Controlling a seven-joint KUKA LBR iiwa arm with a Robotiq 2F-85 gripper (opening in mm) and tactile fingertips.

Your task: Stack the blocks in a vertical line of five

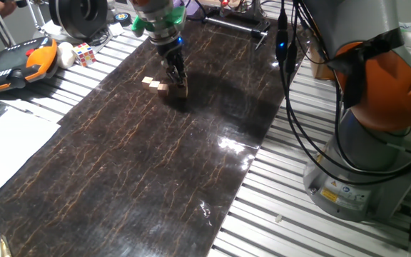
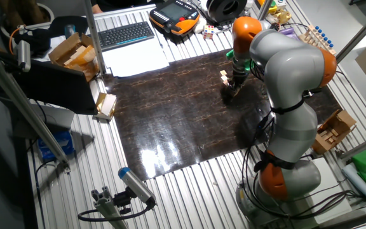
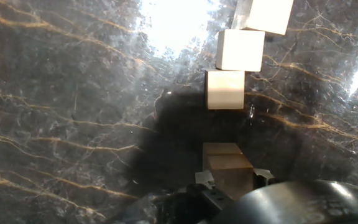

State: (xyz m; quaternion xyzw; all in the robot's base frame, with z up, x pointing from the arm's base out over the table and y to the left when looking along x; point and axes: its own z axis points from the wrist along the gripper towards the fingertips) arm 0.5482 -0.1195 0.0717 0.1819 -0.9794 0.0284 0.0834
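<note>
Now the gripper (image 1: 180, 88) was down low on the dark mat (image 1: 155, 157) toward its far edge, fingers closed around one block (image 3: 229, 167); three more blocks (image 3: 225, 89) lay in a line just beyond it.

A dark marbled mat (image 1: 155, 164) covers the slatted metal worktop (image 1: 298, 221), glossy with glare; a keyboard (image 2: 126, 35) lies nearby.
</note>
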